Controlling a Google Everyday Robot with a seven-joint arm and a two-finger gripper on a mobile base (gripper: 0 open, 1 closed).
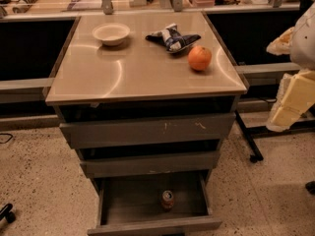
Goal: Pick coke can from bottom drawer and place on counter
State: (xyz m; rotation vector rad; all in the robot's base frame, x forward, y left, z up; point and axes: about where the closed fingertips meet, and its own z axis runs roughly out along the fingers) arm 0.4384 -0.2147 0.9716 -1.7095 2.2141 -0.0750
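The coke can (168,199) is small and red with a silver top. It stands upright inside the open bottom drawer (128,205), near the middle and a little to the right. The drawer is pulled out at the foot of the grey cabinet. The counter (133,68) is the glossy tan top of that cabinet. My gripper (294,101) shows as pale yellow parts at the right edge of the view. It hangs beside the cabinet at a height above the counter, well above and to the right of the can. It holds nothing that I can see.
On the counter are a white bowl (111,33) at the back left, a dark crumpled snack bag (172,37) at the back, and an orange fruit (199,58) at the right. Two shut grey drawers (147,130) sit above the open one. A cluttered desk (74,4) runs behind.
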